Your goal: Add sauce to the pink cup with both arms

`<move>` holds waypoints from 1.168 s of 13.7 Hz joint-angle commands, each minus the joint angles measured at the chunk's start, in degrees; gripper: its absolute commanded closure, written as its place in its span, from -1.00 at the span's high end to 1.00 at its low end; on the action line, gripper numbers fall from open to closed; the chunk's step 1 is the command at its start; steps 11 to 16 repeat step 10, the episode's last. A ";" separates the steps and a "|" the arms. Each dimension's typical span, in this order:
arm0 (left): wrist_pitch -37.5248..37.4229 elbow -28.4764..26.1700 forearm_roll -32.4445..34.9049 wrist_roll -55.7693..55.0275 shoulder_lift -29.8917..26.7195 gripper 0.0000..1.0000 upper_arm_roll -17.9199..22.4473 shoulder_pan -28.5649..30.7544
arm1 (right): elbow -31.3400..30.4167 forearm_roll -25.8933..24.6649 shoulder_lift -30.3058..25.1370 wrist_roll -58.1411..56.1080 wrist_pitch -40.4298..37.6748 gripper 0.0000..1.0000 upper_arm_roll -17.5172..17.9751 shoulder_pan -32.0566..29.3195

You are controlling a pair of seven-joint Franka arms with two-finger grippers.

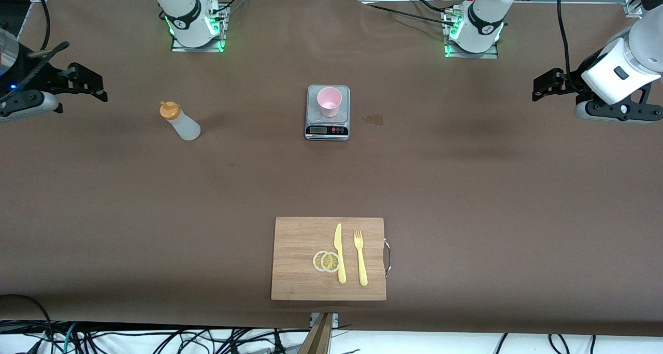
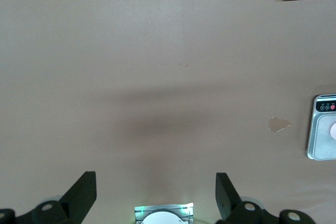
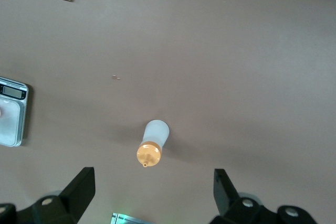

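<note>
The pink cup (image 1: 329, 101) stands upright on the scale (image 1: 327, 128), which I take as the landmark. From the front camera I cannot tell whether any sauce lies in the cup. The sauce bottle (image 1: 179, 121), orange-capped and upright, stands well apart from the scale toward the right arm's end of the table. A small wet stain (image 1: 374, 119) marks the cloth just beside the scale, toward the left arm's end.

Both arms wait high and wide of the scale. The right gripper (image 3: 149, 192) hangs over the cloth near the bottle, fingers spread wide, gripping nothing. The left gripper (image 2: 156, 195) hangs over bare cloth toward the left arm's end, equally wide and with nothing in it.

This layout fits either a bottle waiting to be fetched or one already put back. If pouring is ahead, I would say the bottle wants a grip low on its clear body, kept upright while carried, with the cup steadied so it does not slide off the scale.

The cutting board (image 1: 328, 258) lies nearer the front camera than the scale.
</note>
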 commanded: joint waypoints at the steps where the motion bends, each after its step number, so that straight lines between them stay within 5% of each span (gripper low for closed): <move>1: -1.13 1.00 -1.14 0.91 0.21 1.00 0.50 0.55 | -0.89 0.17 -1.31 1.40 0.71 1.00 -0.08 -0.32; 16: -1.57 1.35 -0.88 0.56 0.73 1.00 -0.29 1.08 | -0.89 -1.06 -1.75 4.20 0.80 1.00 -0.08 -0.32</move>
